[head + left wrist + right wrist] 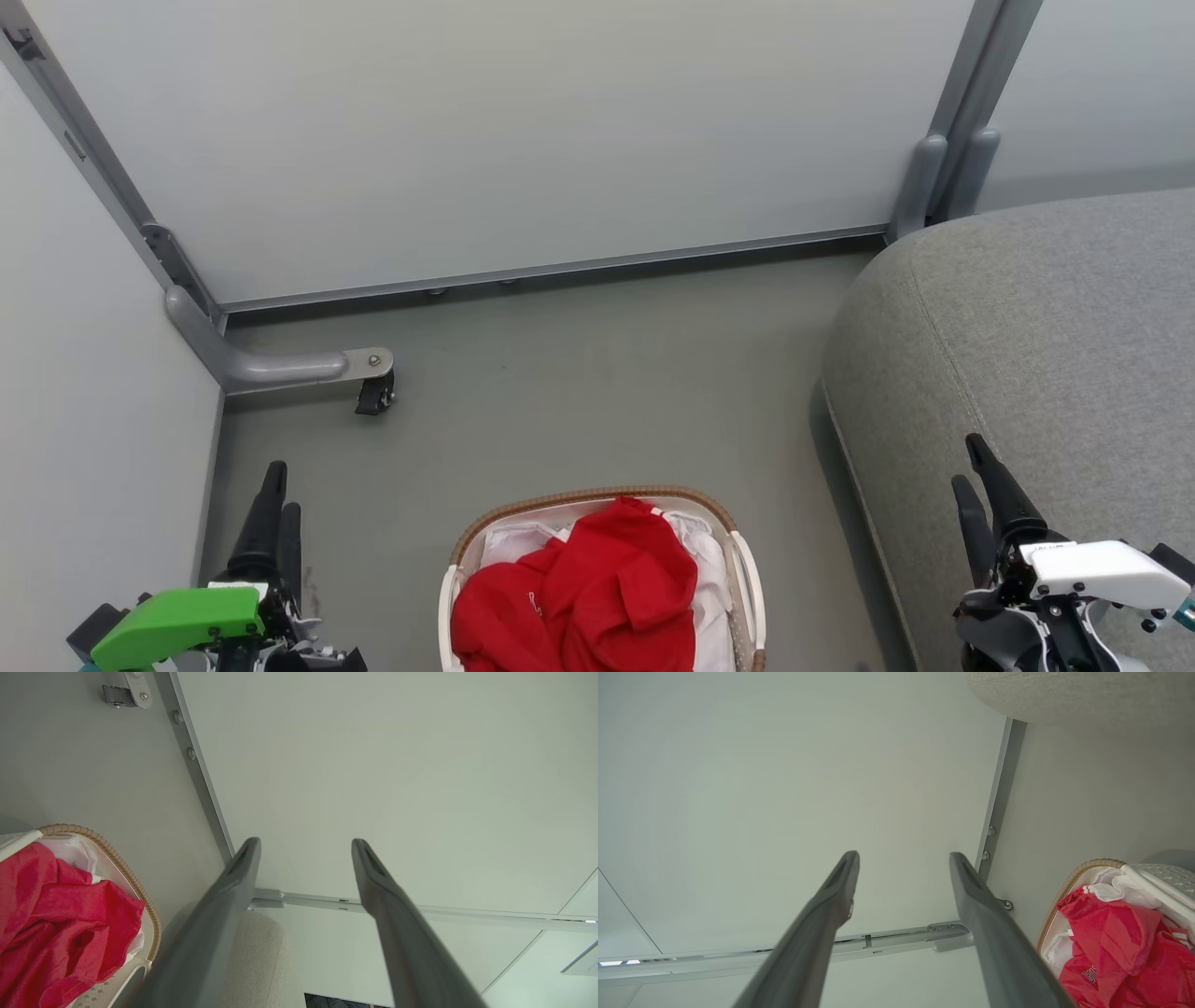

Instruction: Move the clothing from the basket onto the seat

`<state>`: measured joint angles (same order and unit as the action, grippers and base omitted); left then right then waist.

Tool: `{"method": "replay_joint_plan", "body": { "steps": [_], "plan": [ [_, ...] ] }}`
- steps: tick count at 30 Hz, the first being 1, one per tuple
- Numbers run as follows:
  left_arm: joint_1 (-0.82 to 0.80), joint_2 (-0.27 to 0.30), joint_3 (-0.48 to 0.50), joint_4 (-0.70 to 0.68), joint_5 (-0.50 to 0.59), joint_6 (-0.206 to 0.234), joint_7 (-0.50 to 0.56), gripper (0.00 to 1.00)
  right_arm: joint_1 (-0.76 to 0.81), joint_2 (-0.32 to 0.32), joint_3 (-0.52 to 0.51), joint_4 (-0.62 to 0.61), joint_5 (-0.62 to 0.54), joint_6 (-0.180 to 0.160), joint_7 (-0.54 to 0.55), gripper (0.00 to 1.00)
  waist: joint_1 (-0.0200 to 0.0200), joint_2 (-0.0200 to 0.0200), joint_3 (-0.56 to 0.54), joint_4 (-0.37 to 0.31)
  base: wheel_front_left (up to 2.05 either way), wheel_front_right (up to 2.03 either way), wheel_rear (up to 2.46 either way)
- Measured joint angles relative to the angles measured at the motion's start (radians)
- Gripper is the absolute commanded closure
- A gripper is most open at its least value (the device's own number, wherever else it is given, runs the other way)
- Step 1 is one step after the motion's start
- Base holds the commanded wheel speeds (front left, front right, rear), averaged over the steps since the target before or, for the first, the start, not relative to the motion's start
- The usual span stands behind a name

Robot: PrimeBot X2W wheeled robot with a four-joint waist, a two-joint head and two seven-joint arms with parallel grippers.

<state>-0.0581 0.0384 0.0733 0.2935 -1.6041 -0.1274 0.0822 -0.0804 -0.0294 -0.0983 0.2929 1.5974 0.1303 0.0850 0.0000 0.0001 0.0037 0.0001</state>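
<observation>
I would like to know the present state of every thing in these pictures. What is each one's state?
left hand, open, holding nothing.
right hand, open, holding nothing.
clothing, crumpled, lying in the basket.
basket, upright on the floor, clothing inside.
seat, no clothing on its visible part.

In front of me, pale grey partition panels (523, 131) in grey metal frames (560, 268) meet a dull grey-green floor (597, 392), one small black castor (374, 396) at the left.

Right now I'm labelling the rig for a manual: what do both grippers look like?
Left gripper: two long, dark, tapered fingers on a bright green housing. Right gripper: the same dark fingers on a white housing with dark screws.
</observation>
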Motion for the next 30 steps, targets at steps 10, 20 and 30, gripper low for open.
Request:
{"method": "replay_joint_plan", "body": {
  "steps": [10,20,30],
  "plan": [
    [0.0,0.0,-0.026,-0.02,0.093,0.0,-0.046,0.0,0.003,-0.001,-0.017,-0.003,-0.104,0.0,-0.046,0.0,0.0,0.0,0.0,0.002,0.0,0.0,0.0],
    [0.0,0.001,-0.041,-0.068,0.29,0.0,-0.087,0.0,0.004,-0.003,-0.029,-0.078,-0.347,0.0,-0.09,0.0,0.0,0.0,0.004,0.005,0.0,0.0,0.0],
    [0.0,0.001,-0.071,-0.108,0.493,0.013,-0.126,0.0,0.015,-0.005,0.009,-0.113,-0.607,0.0,-0.126,0.0,0.0,0.0,0.008,0.006,0.0,0.0,0.0]
  ]
}}
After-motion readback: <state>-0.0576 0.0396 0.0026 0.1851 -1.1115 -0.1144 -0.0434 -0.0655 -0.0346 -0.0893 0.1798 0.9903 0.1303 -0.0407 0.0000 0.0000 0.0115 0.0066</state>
